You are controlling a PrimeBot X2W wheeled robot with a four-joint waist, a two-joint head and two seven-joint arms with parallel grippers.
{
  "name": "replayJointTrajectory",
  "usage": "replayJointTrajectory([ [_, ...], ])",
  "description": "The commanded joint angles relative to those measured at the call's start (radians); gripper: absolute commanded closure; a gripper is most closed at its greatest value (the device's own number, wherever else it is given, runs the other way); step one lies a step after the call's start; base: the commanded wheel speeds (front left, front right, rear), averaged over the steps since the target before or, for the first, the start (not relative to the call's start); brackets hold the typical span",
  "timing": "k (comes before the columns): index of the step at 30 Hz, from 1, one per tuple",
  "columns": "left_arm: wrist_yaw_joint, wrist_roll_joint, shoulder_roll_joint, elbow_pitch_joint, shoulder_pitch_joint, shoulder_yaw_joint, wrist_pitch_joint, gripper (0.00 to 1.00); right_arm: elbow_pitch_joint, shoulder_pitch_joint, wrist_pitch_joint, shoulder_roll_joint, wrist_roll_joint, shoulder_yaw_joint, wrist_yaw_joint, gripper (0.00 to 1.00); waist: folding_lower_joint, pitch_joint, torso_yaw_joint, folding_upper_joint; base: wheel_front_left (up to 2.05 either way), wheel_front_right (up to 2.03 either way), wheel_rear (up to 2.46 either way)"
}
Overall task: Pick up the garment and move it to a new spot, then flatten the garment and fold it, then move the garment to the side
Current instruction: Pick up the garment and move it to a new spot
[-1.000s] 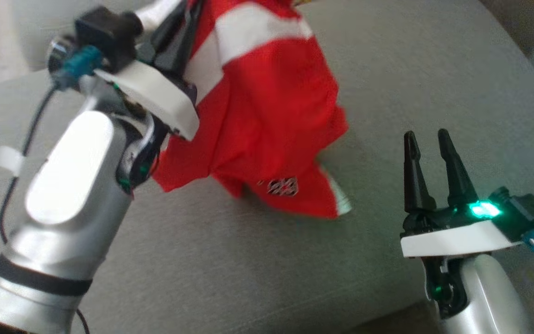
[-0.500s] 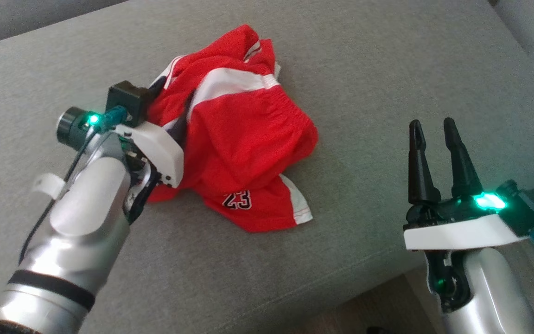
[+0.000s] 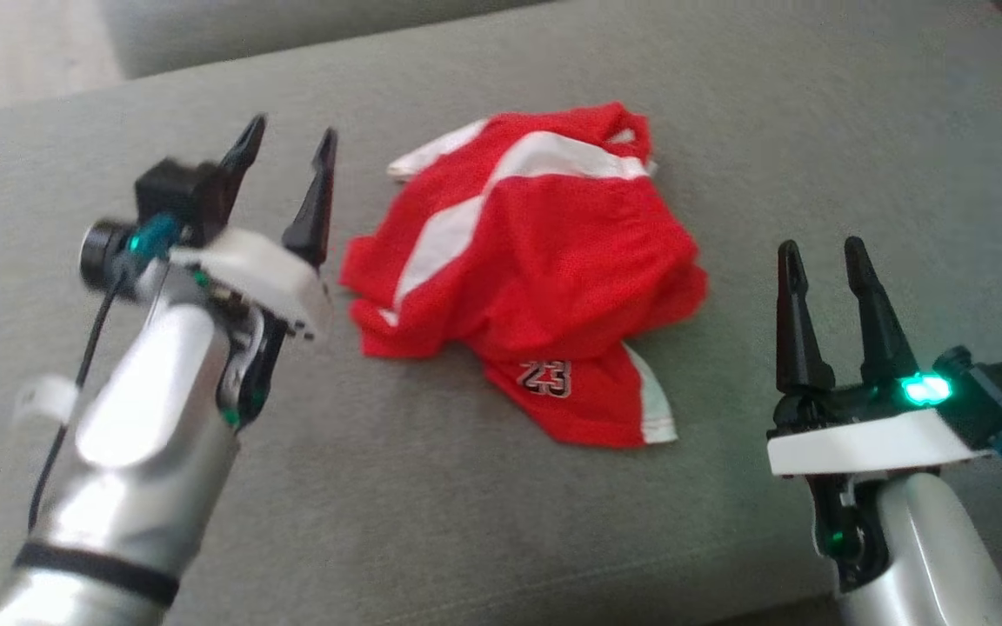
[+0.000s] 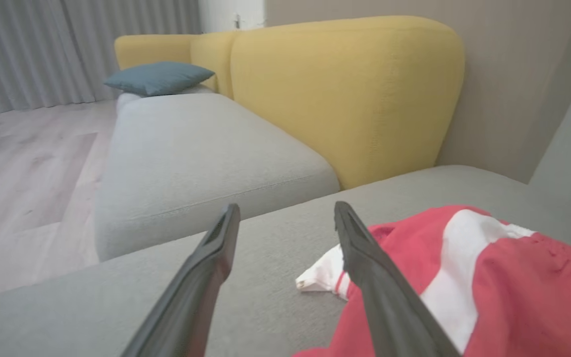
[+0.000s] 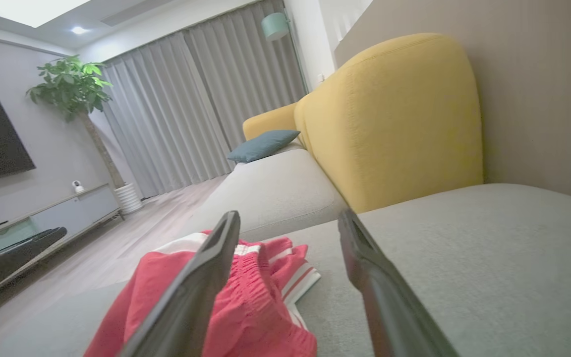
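Okay, my left claw (image 3: 291, 130) and right claw (image 3: 819, 245) gape empty; crumpled red-and-white shorts (image 3: 544, 261) lie between, mid grey sofa cushion (image 3: 814, 130).

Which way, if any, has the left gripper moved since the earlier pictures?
Yes. The left gripper has drawn leftward off the garment: earlier its fingers were in the cloth, now it stands open beside it.

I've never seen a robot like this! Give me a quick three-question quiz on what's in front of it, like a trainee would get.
1. True or false: the left gripper is clamped on the red shorts.
2. Which number is printed on the shorts? A) 23 B) 7 C) 45
3. Fill in: the shorts lie crumpled on a grey ____.
Key: 1 false, it stands open beside them; 2 A; 3 cushion.
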Motion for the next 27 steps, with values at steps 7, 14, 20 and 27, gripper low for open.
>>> replayJointTrajectory([
  [7, 0.074, -0.013, 0.037, -0.230, 0.222, 0.126, -0.012, 0.00, 0.007, 0.051, -0.010, -0.005, -0.032, -0.002, -0.001, 0.00, 0.0000, -0.108, 0.158, 0.0000, 0.00, 0.00, 0.00],
  [14, 0.103, -0.002, 0.010, -0.340, 0.381, 0.165, -0.012, 0.00, 0.025, 0.073, -0.010, -0.005, -0.036, 0.000, -0.001, 0.00, 0.0000, -0.130, 0.174, 0.0000, 0.00, 0.00, 0.00],
  [20, 0.096, 0.022, 0.002, -0.358, 0.388, 0.163, -0.012, 0.00, 0.031, 0.067, -0.010, -0.005, -0.038, 0.004, -0.001, 0.00, 0.0000, -0.129, 0.160, 0.0000, 0.00, 0.00, 0.00],
  [27, 0.041, 0.023, -0.023, -0.356, 0.340, 0.108, 0.017, 0.00, 0.036, 0.058, -0.010, -0.005, -0.037, 0.003, -0.001, 0.00, 0.0000, -0.110, 0.125, 0.0000, 0.00, 0.00, 0.00],
])
